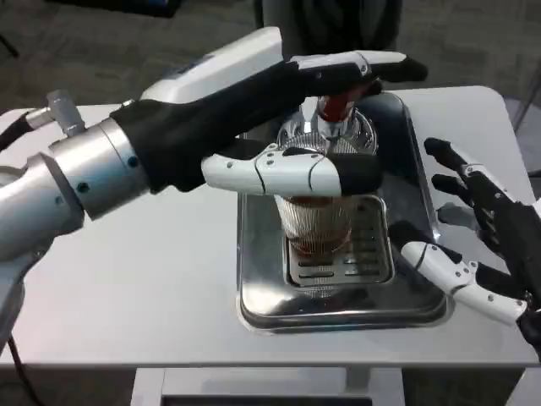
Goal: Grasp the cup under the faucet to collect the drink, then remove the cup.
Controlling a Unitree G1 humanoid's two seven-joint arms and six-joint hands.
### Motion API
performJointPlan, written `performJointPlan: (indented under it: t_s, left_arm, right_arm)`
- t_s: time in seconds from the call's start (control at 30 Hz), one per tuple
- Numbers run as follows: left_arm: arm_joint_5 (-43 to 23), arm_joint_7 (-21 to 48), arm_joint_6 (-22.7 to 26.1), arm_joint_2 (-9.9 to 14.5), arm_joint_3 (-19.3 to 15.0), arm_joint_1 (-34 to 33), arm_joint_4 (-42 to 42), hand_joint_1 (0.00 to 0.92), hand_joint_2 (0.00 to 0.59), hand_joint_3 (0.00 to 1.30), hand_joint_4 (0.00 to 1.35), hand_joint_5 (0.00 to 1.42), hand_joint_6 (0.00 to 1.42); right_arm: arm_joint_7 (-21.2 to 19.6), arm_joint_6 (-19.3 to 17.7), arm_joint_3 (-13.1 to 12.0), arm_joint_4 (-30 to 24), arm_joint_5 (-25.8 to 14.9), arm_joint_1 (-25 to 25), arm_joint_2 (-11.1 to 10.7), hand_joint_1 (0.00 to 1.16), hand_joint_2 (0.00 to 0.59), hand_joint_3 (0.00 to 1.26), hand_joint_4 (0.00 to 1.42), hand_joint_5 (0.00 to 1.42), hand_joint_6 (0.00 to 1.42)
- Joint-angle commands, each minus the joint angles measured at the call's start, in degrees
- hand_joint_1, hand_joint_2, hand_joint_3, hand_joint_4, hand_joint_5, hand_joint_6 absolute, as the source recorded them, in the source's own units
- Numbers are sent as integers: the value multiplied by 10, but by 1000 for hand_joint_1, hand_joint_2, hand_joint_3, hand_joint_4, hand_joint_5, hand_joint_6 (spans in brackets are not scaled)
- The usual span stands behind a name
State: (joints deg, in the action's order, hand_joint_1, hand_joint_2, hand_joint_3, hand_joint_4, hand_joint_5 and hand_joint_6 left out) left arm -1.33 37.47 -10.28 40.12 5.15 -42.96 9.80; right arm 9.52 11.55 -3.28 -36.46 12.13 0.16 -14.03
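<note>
A clear ribbed cup [317, 224] stands on the slotted grate [369, 254] of a steel drip tray [255, 288], under the faucet with a red-brown tap [338, 106]. A little brown drink lies in the cup's bottom. My left hand [254, 127] reaches in from the left. Its long fingers [355, 66] lie over the top of the tap, and its thumb [287, 173] crosses in front of the cup's rim, hiding it. My right hand [478, 245] hovers at the tray's right edge with fingers spread, holding nothing, a short way from the cup.
The tray sits mid-table on the white table [135, 279]. The table's front edge runs just below the tray. A dark chair back [330, 25] stands behind the faucet. Bare table lies to the left of the tray.
</note>
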Motion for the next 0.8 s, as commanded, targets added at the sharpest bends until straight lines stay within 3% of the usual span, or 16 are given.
performJointPlan:
  t_s: [0.03, 0.8]
  left_arm:
    - [31, 28, 15, 24, 10, 30, -17, 0, 89, 174, 117, 162, 77]
    - [30, 27, 22, 30, 10, 27, -11, 0, 89, 173, 117, 162, 77]
  right_arm:
    - [-7, 3, 6, 1, 2, -2, 5, 572, 272, 115, 64, 122, 232]
    - [-22, 7, 21, 30, 0, -29, 14, 557, 281, 125, 76, 131, 232]
